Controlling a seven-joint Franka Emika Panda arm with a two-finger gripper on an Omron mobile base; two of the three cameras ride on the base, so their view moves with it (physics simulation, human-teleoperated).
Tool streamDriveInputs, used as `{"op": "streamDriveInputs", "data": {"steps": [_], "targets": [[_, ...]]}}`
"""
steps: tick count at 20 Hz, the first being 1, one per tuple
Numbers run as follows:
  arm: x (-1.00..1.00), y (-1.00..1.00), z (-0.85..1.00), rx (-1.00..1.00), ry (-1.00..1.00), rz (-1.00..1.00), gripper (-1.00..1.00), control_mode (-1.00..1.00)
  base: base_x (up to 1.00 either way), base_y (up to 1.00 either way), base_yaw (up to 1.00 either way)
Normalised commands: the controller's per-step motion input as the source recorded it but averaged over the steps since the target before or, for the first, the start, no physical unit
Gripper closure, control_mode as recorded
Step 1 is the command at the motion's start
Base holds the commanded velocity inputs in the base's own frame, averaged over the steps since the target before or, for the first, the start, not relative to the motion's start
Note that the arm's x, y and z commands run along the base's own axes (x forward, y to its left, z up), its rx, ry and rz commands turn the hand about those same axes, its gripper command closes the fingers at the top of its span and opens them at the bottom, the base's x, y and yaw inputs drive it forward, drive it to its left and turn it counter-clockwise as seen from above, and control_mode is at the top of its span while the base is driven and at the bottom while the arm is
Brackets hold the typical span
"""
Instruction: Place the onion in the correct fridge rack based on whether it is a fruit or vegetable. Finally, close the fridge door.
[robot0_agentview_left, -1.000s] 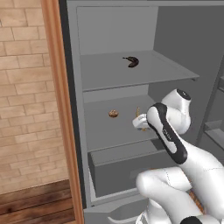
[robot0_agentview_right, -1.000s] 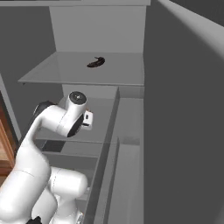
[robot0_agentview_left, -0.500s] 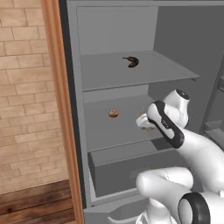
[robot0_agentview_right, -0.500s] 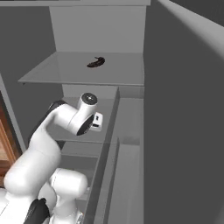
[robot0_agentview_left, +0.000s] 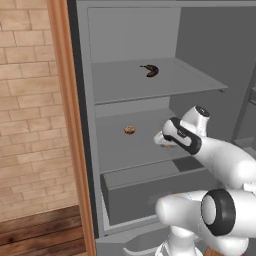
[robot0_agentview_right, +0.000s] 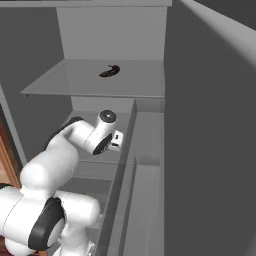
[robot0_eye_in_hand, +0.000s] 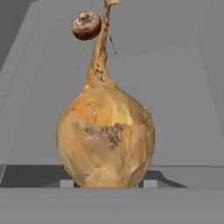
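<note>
Arm (robot0_agentview_left: 220, 155) reaching fwd, elbow bent; gripper (robot0_agentview_left: 161, 140) clamped on onion (robot0_eye_in_hand: 106, 141).

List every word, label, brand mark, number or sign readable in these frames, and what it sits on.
None: no readable text in any view.
The onion, the round brown item behind it, the dark curved item, the grey fridge shelves and the white arm all carry no lettering, label or number.
The brick wall and wooden trim are unmarked too.
</note>
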Motion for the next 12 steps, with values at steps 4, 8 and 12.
{"op": "streamDriveInputs", "data": {"steps": [4, 8, 12], "targets": [[0.49, 0.0, -0.32, -0.03, 0.0, -0.07, 1.0, -1.0, 0.0, 0.0, 0.0], [0.63, 0.0, -0.32, -0.05, 0.0, -0.07, 1.0, -1.0, 0.0, 0.0, 0.0], [0.7, 0.0, -0.35, -0.06, 0.0, -0.06, 1.0, -1.0, 0.0, 0.0, 0.0]]}}
